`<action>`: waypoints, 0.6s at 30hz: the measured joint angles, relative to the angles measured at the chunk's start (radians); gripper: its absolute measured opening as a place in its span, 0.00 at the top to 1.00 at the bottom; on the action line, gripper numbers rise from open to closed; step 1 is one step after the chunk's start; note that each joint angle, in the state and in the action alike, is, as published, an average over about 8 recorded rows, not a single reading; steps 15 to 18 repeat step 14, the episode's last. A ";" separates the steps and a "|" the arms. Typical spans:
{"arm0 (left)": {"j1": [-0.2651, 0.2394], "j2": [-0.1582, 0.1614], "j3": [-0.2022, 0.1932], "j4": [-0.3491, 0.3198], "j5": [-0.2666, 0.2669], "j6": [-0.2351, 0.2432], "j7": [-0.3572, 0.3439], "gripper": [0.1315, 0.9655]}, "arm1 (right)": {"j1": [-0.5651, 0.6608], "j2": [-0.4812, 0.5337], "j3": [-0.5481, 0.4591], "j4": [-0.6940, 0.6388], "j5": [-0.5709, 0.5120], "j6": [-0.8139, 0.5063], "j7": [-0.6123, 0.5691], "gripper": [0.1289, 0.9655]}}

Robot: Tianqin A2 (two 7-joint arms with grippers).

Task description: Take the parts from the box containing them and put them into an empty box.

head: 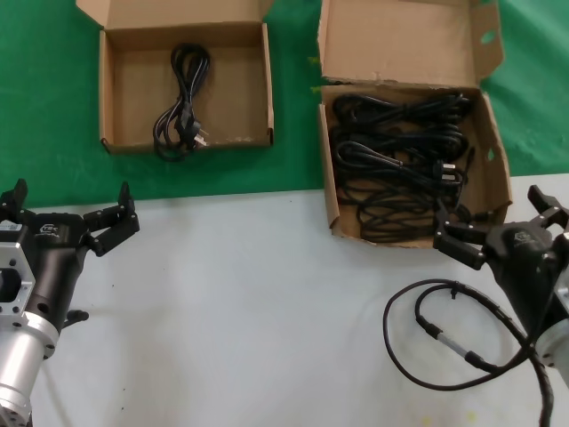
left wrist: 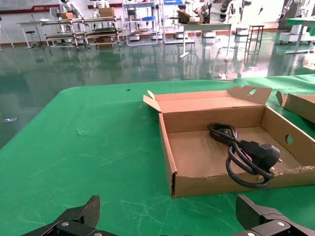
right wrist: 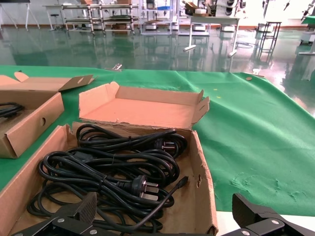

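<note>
Several thin black power cords (head: 400, 165) lie heaped in loose coils inside the brown cardboard box on the right (head: 494, 156), whose rear flap lies folded back flat. One more coiled black cord (head: 181, 102) lies alone in the low brown cardboard box on the left (head: 107, 89). The right gripper (head: 493, 227) hovers at the full box's near edge, fingers spread and empty. The left gripper (head: 71, 213) hangs over the white tabletop (head: 249, 311), well short of its box, fingers likewise spread. A thicker black cable (head: 444, 342) loops beside the right arm.
</note>
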 joint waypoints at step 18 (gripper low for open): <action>0.000 0.000 0.000 0.000 0.000 0.000 0.000 0.00 | 0.000 0.000 0.000 0.000 0.000 0.000 0.000 0.00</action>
